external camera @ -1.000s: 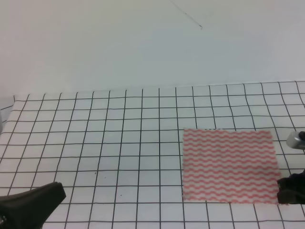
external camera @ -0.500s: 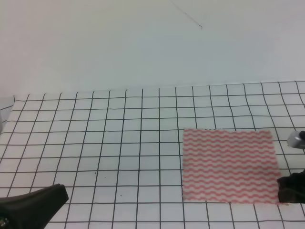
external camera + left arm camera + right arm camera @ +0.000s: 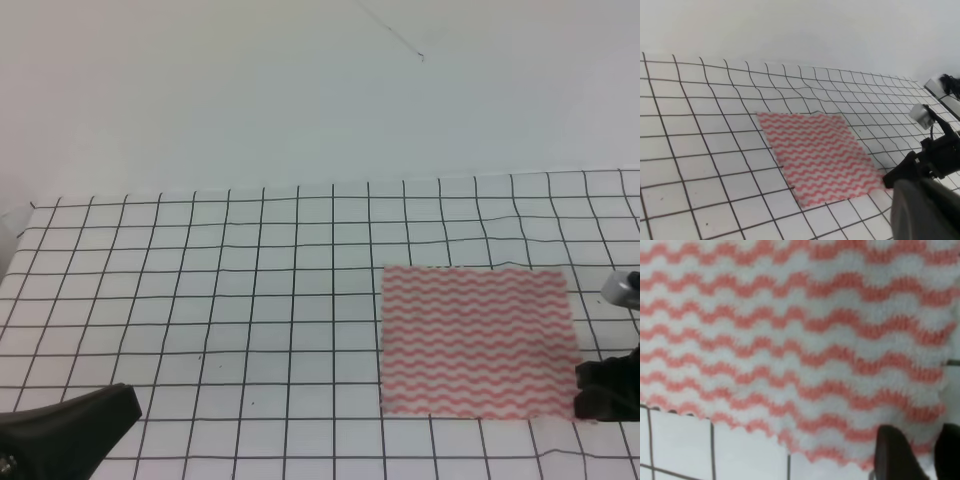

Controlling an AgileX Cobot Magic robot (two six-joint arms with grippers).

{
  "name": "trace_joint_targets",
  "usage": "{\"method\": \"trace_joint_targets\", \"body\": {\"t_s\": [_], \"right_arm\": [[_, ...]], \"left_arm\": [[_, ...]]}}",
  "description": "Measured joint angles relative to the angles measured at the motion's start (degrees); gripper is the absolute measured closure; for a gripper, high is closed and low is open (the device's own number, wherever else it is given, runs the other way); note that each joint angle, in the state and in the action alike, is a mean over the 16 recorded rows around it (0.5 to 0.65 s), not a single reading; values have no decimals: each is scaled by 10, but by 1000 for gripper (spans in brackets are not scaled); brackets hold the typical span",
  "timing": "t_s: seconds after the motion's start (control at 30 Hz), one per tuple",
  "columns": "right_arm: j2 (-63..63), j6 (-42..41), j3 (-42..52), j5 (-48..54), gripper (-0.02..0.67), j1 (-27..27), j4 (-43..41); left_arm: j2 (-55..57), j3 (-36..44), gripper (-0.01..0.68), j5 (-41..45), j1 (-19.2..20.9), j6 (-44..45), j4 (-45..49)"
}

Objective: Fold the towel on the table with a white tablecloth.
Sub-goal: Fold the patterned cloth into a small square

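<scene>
The towel, with red-pink and white wavy stripes, lies flat on the right of the table with a white tablecloth, whose cloth carries a black grid. My right gripper sits at the towel's near right corner. In the right wrist view the towel fills most of the frame, and the two dark fingers stand close together on its corner, shut on it. The left wrist view shows the towel and the right gripper at its corner. My left gripper rests low at the near left, far from the towel, with its jaws hidden.
A plain white wall rises behind the table. The tablecloth is slightly wrinkled in front of the towel's near right corner. The table's left edge shows at the far left.
The towel's near edge has shifted slightly toward the back, and the tablecloth has puckered near the right gripper. The right gripper has edged a little left and back. The left gripper has barely moved.
</scene>
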Motion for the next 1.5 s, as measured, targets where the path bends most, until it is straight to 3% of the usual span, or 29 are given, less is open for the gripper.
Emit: {"method": "trace_joint_targets", "body": {"t_s": [0.23,0.73,1.5], "right_arm": [[2,-20,0,0,476,0,31],[-2,-30,-12,1,642,0,42],[48,-58,-153,-14,650,0,45]], "left_arm": [[0,0,674,0,0,-2,1],[0,0,674,-1,0,2,0],[0,0,674,6,0,0,8]]}}
